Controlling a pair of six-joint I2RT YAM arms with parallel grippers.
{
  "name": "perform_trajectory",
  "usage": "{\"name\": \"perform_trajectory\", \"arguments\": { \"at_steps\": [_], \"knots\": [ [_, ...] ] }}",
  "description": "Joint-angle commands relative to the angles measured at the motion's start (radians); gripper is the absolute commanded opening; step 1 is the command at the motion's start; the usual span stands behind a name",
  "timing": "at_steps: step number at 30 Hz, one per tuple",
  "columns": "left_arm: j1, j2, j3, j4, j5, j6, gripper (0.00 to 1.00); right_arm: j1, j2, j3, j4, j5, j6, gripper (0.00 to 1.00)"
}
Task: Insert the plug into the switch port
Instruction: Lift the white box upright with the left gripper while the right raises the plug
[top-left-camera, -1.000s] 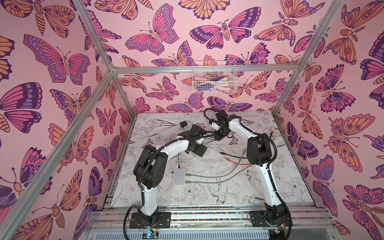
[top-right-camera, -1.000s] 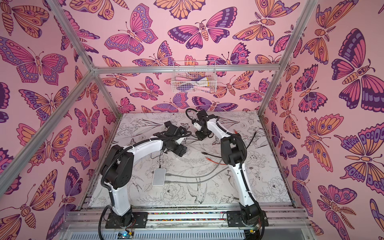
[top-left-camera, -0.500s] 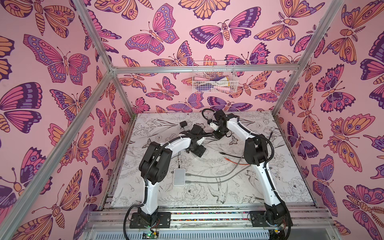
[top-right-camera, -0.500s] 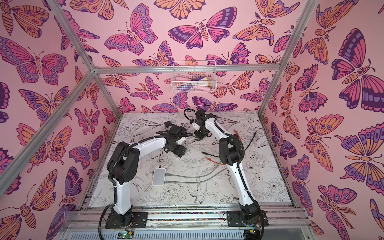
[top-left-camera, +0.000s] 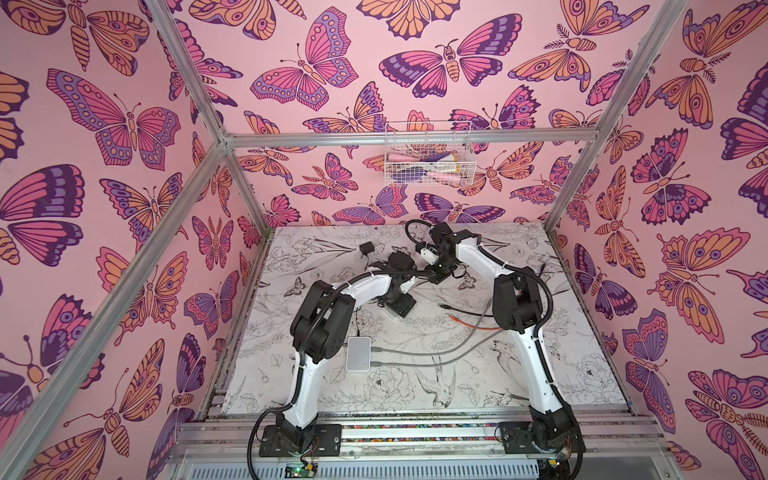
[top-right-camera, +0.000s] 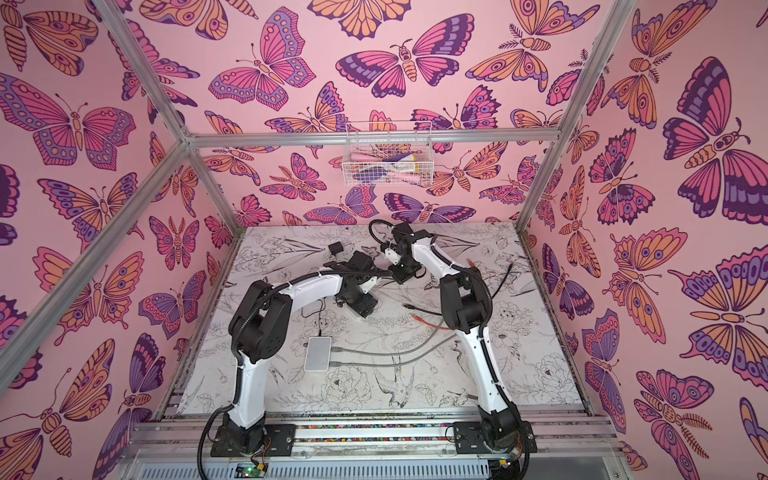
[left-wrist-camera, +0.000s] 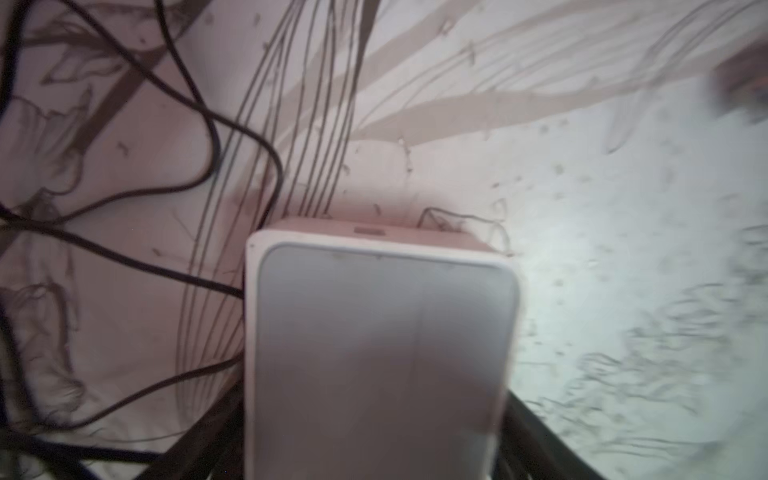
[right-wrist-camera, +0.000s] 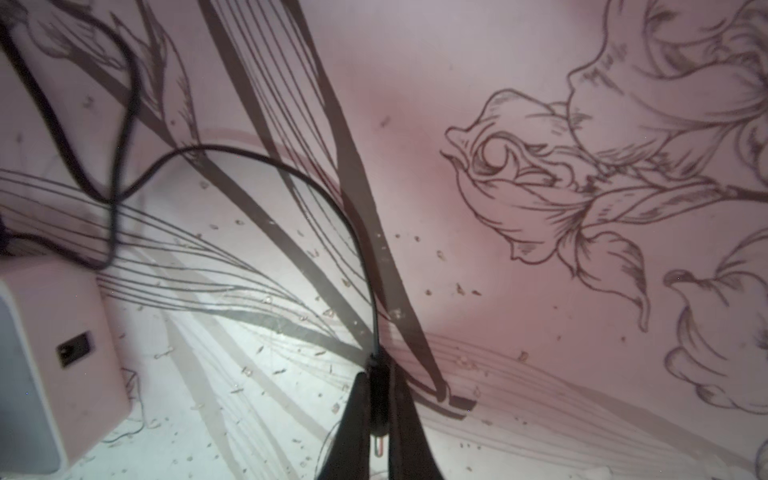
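The switch (left-wrist-camera: 380, 332) is a smooth white plastic box with rounded corners and a flat matte grey top panel. It sits low over the mat toward the far middle of the table, a little left of centre, under the left arm's wrist. The left gripper (left-wrist-camera: 374, 399) has its dark fingers (left-wrist-camera: 536, 432) spread wide, one beside each long side of the box, and is closing on the switch across its width. In the right wrist view the near side wall of the switch shows a small dark rectangular port (right-wrist-camera: 74, 348). The right gripper (right-wrist-camera: 377, 386) is pinched narrow on the plug (right-wrist-camera: 379, 399) — a slim black moulded barrel, standing lengthwise between the two tapered black fingers. It is to the right of the switch and apart from it. A thin, glossy black cable (right-wrist-camera: 291, 170) leaves the plug and curves away in a round loop toward the switch. The table mat (top-left-camera: 415, 399) is pale with fine ink drawings of flowers and birds, speckled with small crumbs under the plug. Nearer, left of centre, lies a second white box (top-left-camera: 358, 353) — flat, rounded — with two grey cables (top-left-camera: 419, 353) running right from its side, and an orange cable (top-left-camera: 473, 326) lies beyond them. A small black cube-shaped adapter (top-left-camera: 366, 249) rests at the far left.
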Motion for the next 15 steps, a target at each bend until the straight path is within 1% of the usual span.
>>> {"name": "perform_trajectory", "arguments": {
  "at_steps": [1, 2, 3, 4, 5, 6, 7, 9, 10, 11, 12, 14, 15],
  "knots": [
    [-0.014, 0.071, -0.027, -0.101, -0.052, 0.007, 0.81, 0.017, 0.013, -0.04, -0.064, -0.05, 0.012, 0.06],
    [-0.016, 0.074, -0.03, -0.1, -0.049, 0.006, 0.8, 0.016, 0.011, -0.043, -0.064, -0.049, 0.013, 0.06],
    [-0.016, 0.075, -0.031, -0.1, -0.044, 0.003, 0.75, 0.016, 0.009, -0.045, -0.063, -0.047, 0.013, 0.06],
    [-0.017, 0.071, -0.031, -0.1, -0.04, 0.003, 0.54, 0.015, 0.006, -0.047, -0.061, -0.042, 0.015, 0.05],
    [-0.016, 0.054, -0.031, -0.1, -0.056, -0.005, 0.27, 0.015, 0.0, -0.055, -0.056, -0.036, 0.017, 0.04],
    [-0.012, 0.026, -0.031, -0.1, -0.063, -0.015, 0.09, 0.015, -0.008, -0.062, -0.049, -0.029, 0.019, 0.03],
    [-0.002, -0.025, -0.035, -0.1, -0.03, -0.023, 0.0, 0.015, -0.02, -0.078, -0.036, -0.019, 0.025, 0.02],
    [0.037, -0.2, -0.083, -0.044, 0.09, -0.066, 0.0, 0.011, -0.063, -0.122, 0.004, -0.015, 0.043, 0.0],
    [0.063, -0.311, -0.138, 0.03, 0.155, -0.089, 0.0, 0.004, -0.098, -0.156, 0.037, -0.028, 0.057, 0.0],
    [0.088, -0.444, -0.205, 0.123, 0.206, -0.113, 0.0, -0.007, -0.134, -0.195, 0.077, -0.068, 0.078, 0.0],
    [0.101, -0.554, -0.273, 0.223, 0.223, -0.137, 0.0, -0.024, -0.18, -0.233, 0.117, -0.138, 0.103, 0.0],
    [0.115, -0.783, -0.463, 0.458, 0.237, -0.175, 0.0, -0.081, -0.29, -0.347, 0.272, -0.373, 0.197, 0.0],
    [0.115, -0.868, -0.542, 0.553, 0.262, -0.19, 0.0, -0.107, -0.336, -0.413, 0.357, -0.489, 0.258, 0.0]
  ]
}}
